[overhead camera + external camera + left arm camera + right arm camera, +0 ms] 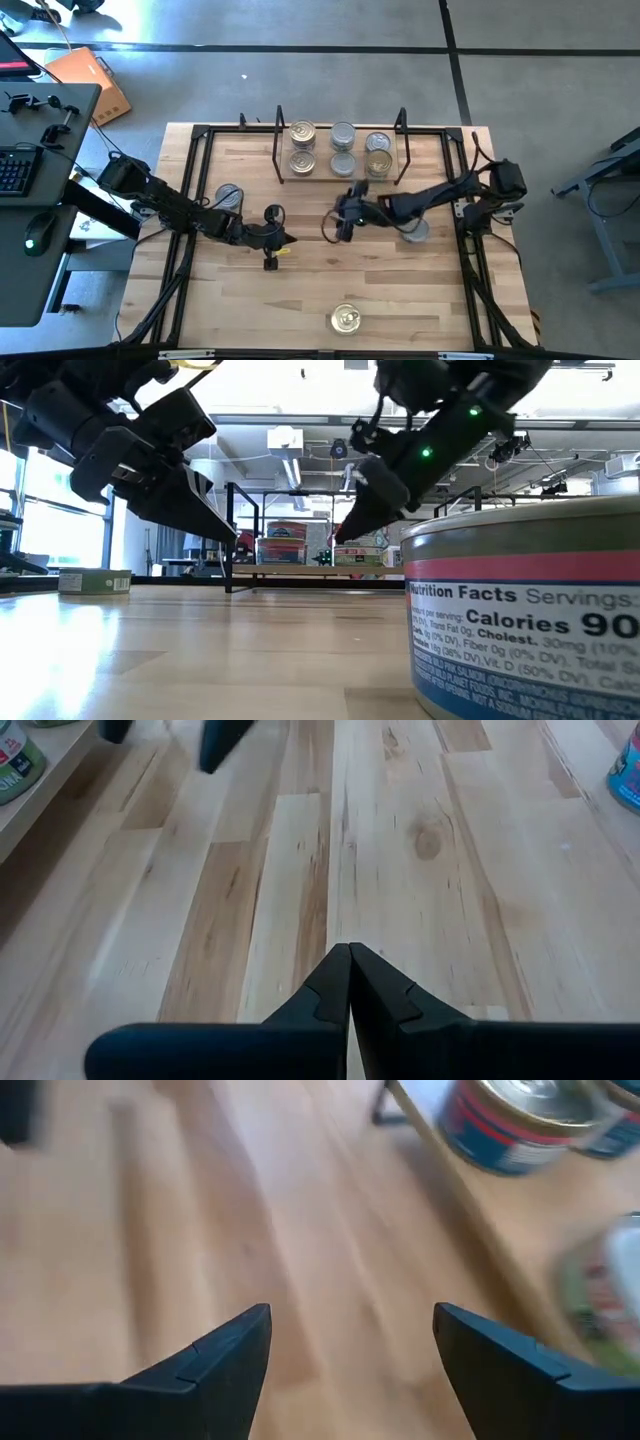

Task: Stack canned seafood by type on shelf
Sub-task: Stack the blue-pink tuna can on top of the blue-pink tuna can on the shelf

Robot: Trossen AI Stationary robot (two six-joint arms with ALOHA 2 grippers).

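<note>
The shelf stands at the table's far side and holds several tins, gold-lidded and grey-lidded, some in stacks. Three loose tins rest on their bases on the table: a grey-lidded one beside my left arm, a grey-lidded one under my right arm, and a gold-lidded one near the near edge, large in the low view. My left gripper is shut over bare wood at mid-table. My right gripper is open, in front of the shelf, facing the left one.
A black frame runs round the tabletop edges. The shelf's black wire uprights stand at both its ends. Bare wood lies between the grippers and the near-edge tin. A small dark piece with a yellow tip is part of the left gripper.
</note>
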